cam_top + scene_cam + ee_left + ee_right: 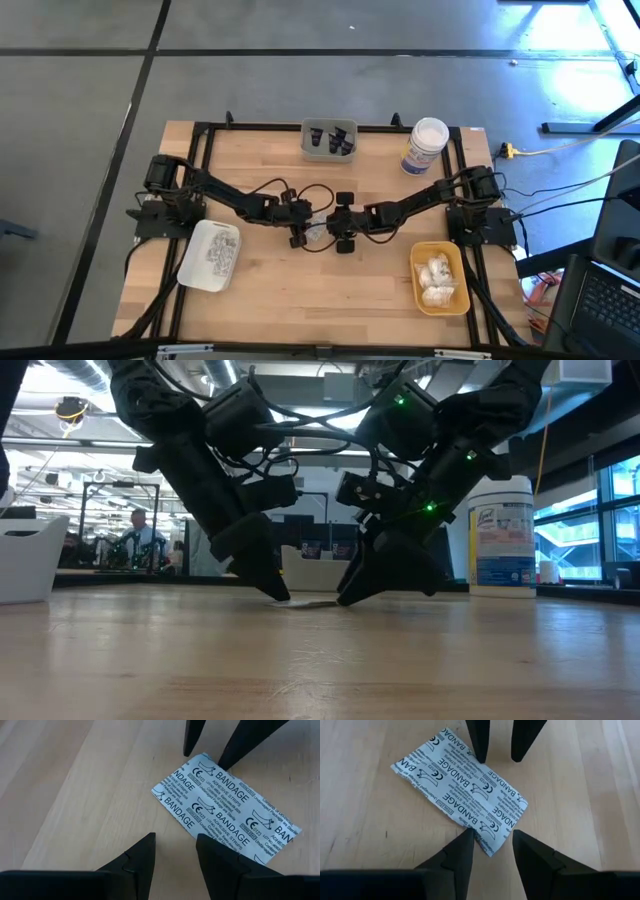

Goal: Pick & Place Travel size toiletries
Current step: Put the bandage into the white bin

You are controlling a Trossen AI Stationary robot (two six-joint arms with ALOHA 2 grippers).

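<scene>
One flat silvery packet printed BANDAGE (225,815) lies on the wood at the table's middle (318,235). Both grippers stand over it, pointing slantwise down with tips at table level. My left gripper (175,837) comes from the table's left (303,238) and is open. My right gripper (491,834) comes from the table's right (338,238) and is also open. In the low view the left gripper (278,595) and the right gripper (350,595) flank the thin packet (312,602). My left gripper has one fingertip (481,756) set down on the packet just inside its long edge (476,765), slanting down from the table's left. Its other fingertip (517,756) stands on bare wood. The packet lies flat on the table. My right gripper has one fingertip (221,764) at the packet's opposite long edge (225,776), near a corner, slanting down from the table's right. Its other fingertip (188,751) is off the packet, on wood. Nothing is pinched, and the packet stays flat.
A white tray (190,270) of silvery packets sits at the near left. At the near right a yellow tray (457,300) holds white bundles. A grey tray (310,150) with dark items is at the far edge, and a tall white jar (428,145) at the far right. People show in the room behind (140,535).
</scene>
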